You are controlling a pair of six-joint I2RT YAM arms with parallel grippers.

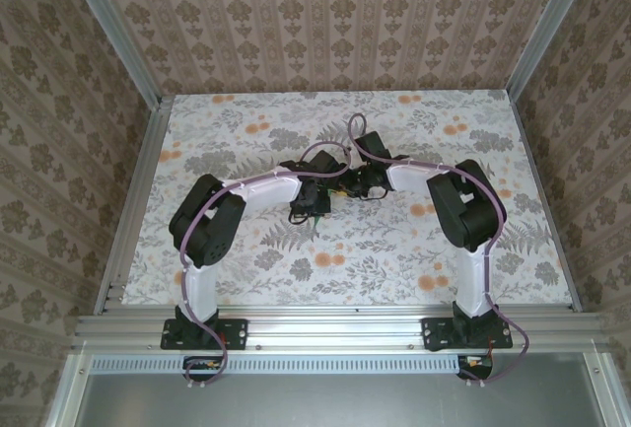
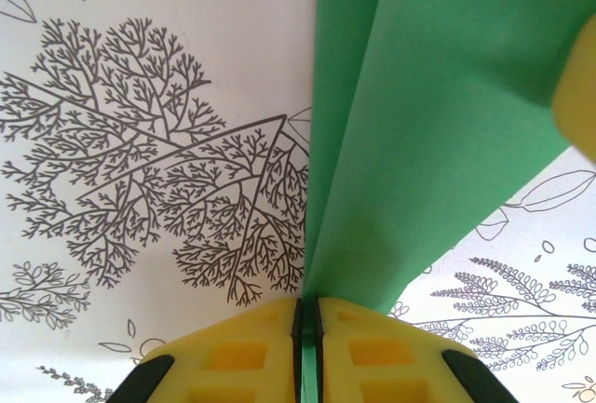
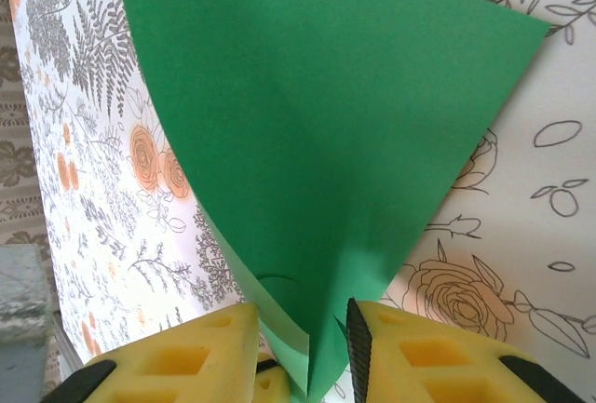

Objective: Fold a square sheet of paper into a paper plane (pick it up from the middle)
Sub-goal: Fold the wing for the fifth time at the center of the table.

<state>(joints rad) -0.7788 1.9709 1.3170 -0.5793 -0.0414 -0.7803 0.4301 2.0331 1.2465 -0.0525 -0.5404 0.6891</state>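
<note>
left tool (image 2: 307, 317) is clamping the folded square sheet of paper (image 2: 438, 124) at its crease | right tool (image 3: 303, 352) is standing parted around another paper end | crease is running straight ahead from left tool, over the bench (image 2: 140, 77)

High rear view onto table (image 1: 394, 259), wrist views close, sharing green paper (image 2: 447, 96)
</note>
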